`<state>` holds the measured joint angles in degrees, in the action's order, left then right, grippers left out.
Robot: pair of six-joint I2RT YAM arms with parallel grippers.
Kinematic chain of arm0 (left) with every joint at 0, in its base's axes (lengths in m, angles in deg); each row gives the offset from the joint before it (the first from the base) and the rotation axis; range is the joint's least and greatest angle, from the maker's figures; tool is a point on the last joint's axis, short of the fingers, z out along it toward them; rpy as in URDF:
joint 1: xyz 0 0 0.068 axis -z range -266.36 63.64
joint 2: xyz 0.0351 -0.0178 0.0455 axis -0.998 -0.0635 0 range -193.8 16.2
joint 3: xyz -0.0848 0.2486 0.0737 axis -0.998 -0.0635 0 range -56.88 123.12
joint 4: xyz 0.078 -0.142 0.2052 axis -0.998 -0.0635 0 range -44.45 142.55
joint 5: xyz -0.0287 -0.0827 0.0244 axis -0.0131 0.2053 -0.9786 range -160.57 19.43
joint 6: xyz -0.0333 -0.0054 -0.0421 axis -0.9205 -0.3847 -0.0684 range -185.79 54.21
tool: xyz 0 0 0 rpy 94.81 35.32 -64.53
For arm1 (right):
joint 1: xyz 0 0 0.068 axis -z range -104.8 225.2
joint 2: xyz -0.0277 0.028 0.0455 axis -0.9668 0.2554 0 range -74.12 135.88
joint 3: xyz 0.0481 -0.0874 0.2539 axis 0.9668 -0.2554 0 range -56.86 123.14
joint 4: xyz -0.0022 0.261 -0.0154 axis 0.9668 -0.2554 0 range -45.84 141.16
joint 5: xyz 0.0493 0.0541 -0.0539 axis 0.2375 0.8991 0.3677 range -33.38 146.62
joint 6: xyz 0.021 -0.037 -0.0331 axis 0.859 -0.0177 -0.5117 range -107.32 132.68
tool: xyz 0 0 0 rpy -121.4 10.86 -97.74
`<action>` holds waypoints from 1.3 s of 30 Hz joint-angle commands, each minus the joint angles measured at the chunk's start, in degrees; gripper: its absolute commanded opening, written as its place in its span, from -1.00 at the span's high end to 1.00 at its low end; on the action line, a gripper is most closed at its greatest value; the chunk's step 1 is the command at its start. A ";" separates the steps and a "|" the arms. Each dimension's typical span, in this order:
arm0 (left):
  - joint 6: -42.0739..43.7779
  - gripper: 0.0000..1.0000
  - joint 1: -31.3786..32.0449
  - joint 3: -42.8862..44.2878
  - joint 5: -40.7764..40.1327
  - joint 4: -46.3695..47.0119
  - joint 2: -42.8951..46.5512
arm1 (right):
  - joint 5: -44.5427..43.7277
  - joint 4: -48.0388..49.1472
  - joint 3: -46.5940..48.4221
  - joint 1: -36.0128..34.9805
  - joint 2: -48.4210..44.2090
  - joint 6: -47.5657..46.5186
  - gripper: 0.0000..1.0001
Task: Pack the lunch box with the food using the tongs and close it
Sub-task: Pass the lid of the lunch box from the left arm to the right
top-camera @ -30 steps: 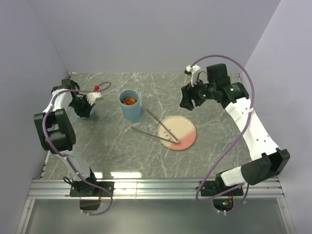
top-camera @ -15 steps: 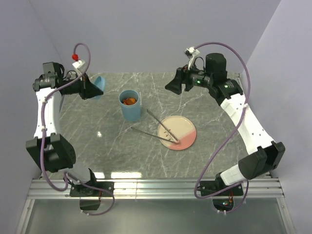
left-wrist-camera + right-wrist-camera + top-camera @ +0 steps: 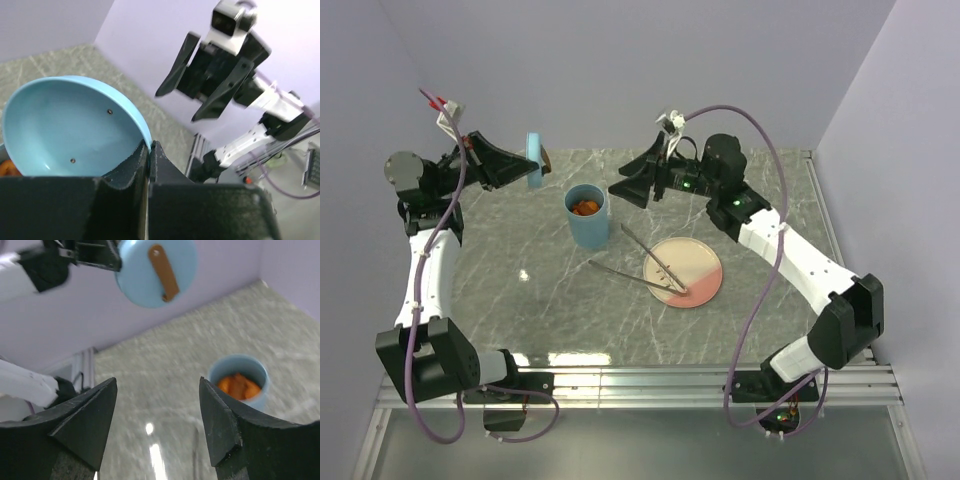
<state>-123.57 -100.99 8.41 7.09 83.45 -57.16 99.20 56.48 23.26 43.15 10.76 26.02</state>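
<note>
Above the table, overhead view.

Reader: Why is the lid (image 3: pixel 534 160) up in the air?

Legend: The left gripper (image 3: pixel 523 165) is clenched on its rim and holds it on edge, at 10 o'clock from the lunch box (image 3: pixel 588 225). The box stands upright and uncovered, with orange food (image 3: pixel 585 207) inside. Judged from this, packing is over and closing is the step in hand. The tongs (image 3: pixel 620 271) lie released: the ends that meet rest on the pink plate (image 3: pixel 708 277), and the arms splay towards 10 o'clock. The right gripper (image 3: pixel 625 190) hangs at 1 o'clock from the box, jaws spread, holding nothing.

Reader: And the left wrist view?

Legend: The lid's pale hollow underside fills 9 o'clock. Black fingers (image 3: pixel 135 167) pinch its rim at 6 o'clock. The right gripper stands beyond at 1 o'clock, well apart from the lid.

Reader: The right wrist view?

Legend: Between the spread fingers (image 3: pixel 95 410), the lid sits at 12 o'clock and shows its brown strap (image 3: pixel 162 272). The box, with its food, sits at 4 o'clock. This arm probably moves in to take the lid from the left gripper.

Reader: The setting?

Legend: The table (image 3: pixel 520 300) has a grey-green marbled top with pale veins and a glare spot. Plain lilac walls (image 3: pixel 620 70) close three sides. A metal rail (image 3: pixel 640 380) runs along 6 o'clock.
</note>
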 commanded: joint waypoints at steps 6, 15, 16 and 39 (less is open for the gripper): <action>-19.39 0.99 4.69 4.75 -6.82 16.22 2.43 | 1.36 42.88 2.40 -2.22 9.85 21.25 -0.36; -20.27 0.99 10.23 11.69 -3.84 17.62 2.08 | 1.71 61.89 6.37 -4.07 16.99 27.10 -0.32; -20.27 0.99 10.50 11.87 -3.41 18.06 2.26 | 1.27 62.26 5.50 -4.16 16.55 25.96 -0.32; -22.03 0.99 14.28 13.28 -0.94 20.79 1.38 | -0.23 61.56 -0.58 -8.03 12.50 5.82 -0.20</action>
<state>-145.04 -87.00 19.34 5.89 102.07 -56.07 99.86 115.43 22.36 35.43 23.13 33.08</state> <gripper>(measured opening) 0.059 0.607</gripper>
